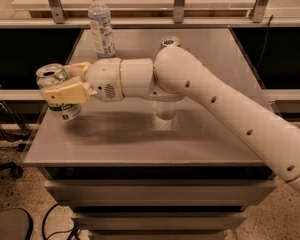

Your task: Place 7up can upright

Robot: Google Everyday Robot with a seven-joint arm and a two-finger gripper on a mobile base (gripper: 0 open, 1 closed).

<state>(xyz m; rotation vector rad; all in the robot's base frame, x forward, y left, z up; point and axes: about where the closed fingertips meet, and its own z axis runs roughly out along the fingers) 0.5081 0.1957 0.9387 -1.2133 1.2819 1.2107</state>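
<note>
— So, where is the 7up can (66,112)?
— I have it in the gripper (58,82), fingers (65,91) clamped across its middle, above the table (140,139) by its left edge, clear of the surface
— Its long axis?
— Near vertical, top leaning slightly left, base hanging below the fingers; I judge a straight lowering should stand it

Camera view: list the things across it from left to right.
7up can, gripped in the pincer near the left edge of the table → water bottle → slim can at the back.
</note>
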